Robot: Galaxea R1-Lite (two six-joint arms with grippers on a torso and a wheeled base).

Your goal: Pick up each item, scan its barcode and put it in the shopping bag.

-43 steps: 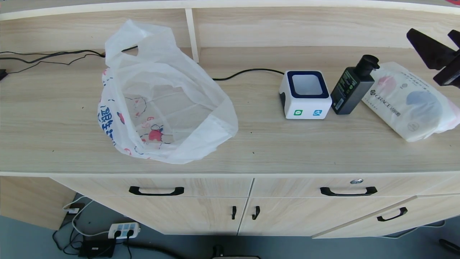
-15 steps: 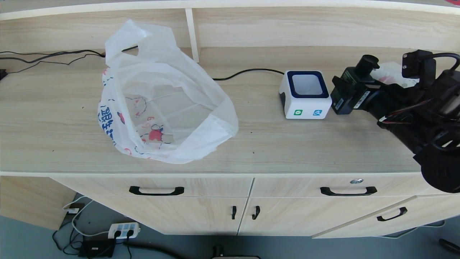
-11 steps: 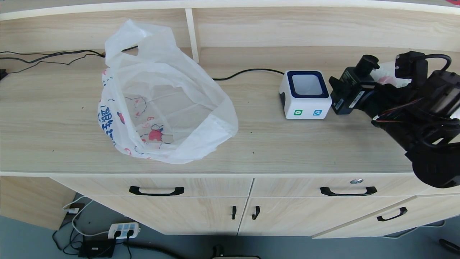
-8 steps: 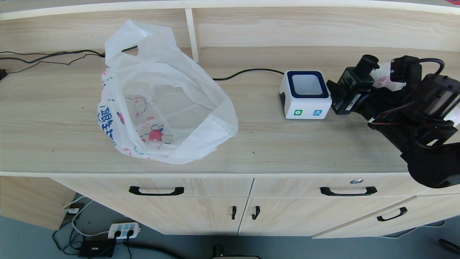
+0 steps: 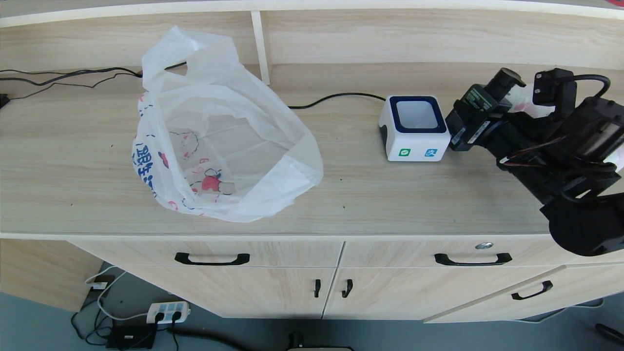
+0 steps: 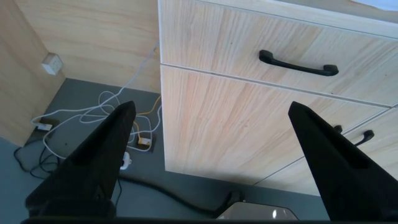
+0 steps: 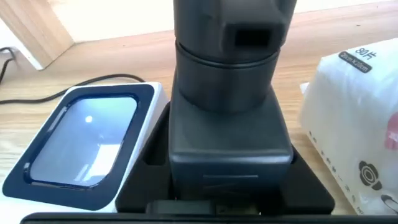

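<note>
My right gripper (image 5: 474,127) is shut on the black pump bottle (image 5: 480,105), which is tilted with its pump head toward the back right, just right of the white barcode scanner (image 5: 414,127). In the right wrist view the bottle (image 7: 227,106) sits between the fingers (image 7: 152,171), beside the scanner's glass window (image 7: 87,149). The white shopping bag (image 5: 219,141) lies open on the counter's left half. A white tissue pack (image 5: 526,100) lies behind the right arm, mostly hidden. My left gripper (image 6: 211,111) hangs open just above counter level, facing the cabinet drawers.
The scanner's black cable (image 5: 336,97) runs back left across the counter. More cables (image 5: 68,78) lie at the far left. An upright divider (image 5: 261,46) splits the back shelf. Bare counter (image 5: 360,195) stretches between bag and scanner.
My right arm came in from the right and shut on the bottle. In the last half second the bottle rose a little and tipped, its pump head swinging right.
</note>
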